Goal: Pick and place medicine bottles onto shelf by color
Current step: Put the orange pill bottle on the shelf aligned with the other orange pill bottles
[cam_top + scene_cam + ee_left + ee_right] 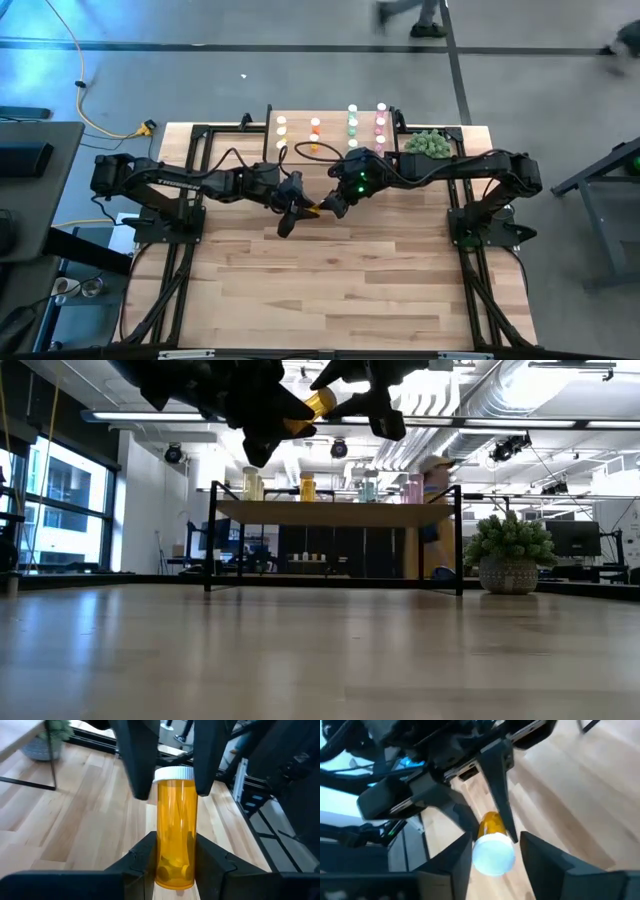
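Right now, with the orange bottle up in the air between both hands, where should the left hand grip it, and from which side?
On the lower body, coming from the base end. The bottle is a straight cylinder, so the left hand can clamp opposite sides of its smooth wall there. The white cap end is best left alone, since the right hand sits around it.

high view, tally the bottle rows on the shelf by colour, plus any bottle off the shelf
yellow row: 1
orange row: 1
green row: 1
pink row: 1
orange bottle off the shelf, gripped by the left tool, right tool at its cap: 1
total: 5
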